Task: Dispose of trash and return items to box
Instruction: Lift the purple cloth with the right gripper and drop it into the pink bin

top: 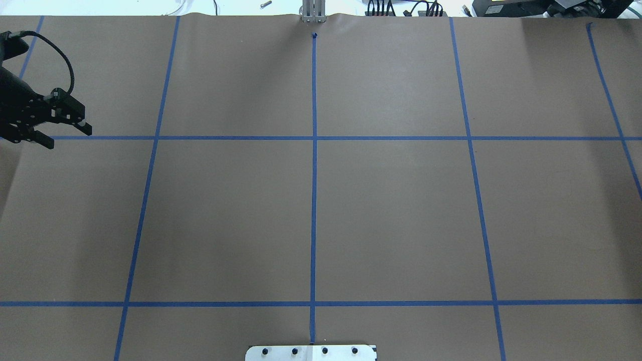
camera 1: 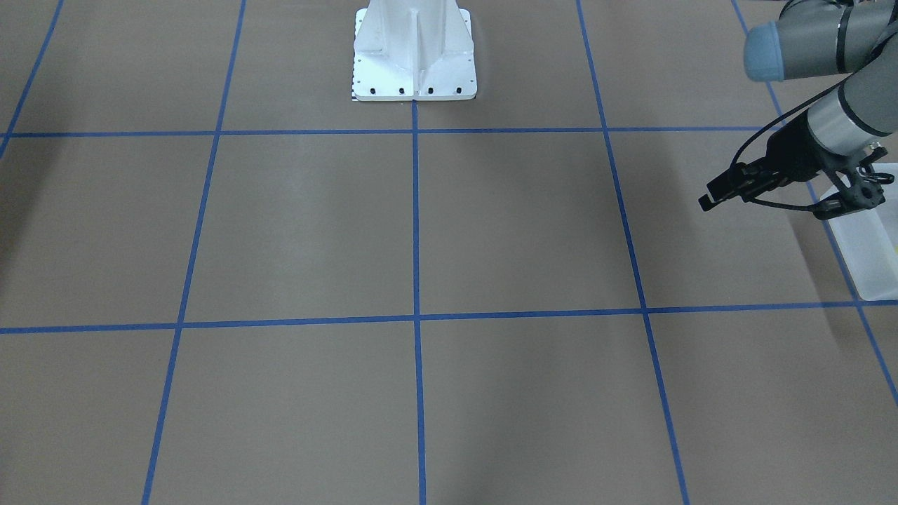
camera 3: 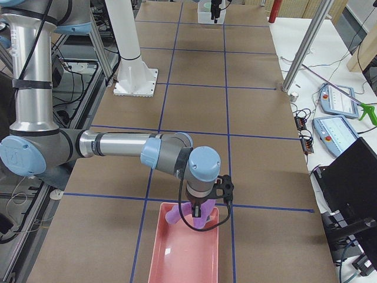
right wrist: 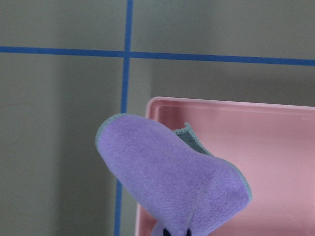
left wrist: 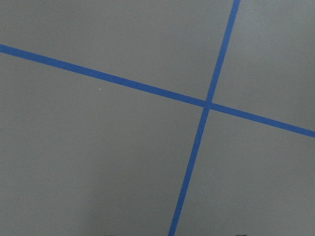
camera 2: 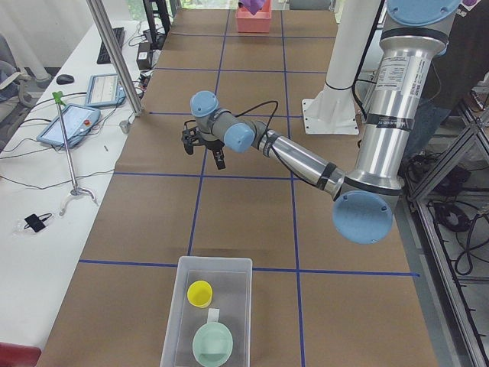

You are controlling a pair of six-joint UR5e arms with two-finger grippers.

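Lilac cloth (right wrist: 167, 182) pinched in right gripper (right wrist: 177, 230); overhangs pink tray (right wrist: 275, 147) corner

Table (top: 391, 215) is surfaced in brown paper and divided into squares by blue tape lines (top: 314, 200). A white bench (camera 2: 30, 191) runs along one long side of the table, carrying tablets (camera 2: 69, 125), a keyboard (camera 2: 107, 46) and loose cables. An aluminium post (camera 2: 116, 57) stands at that table edge. Lighting is even.

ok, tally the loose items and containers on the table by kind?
Cups: 1, yellow cup
Bowls: 1, mint-green bowl
Cloths: 1, lilac cloth
Containers: 2, translucent bin, pink tray
Total: 5
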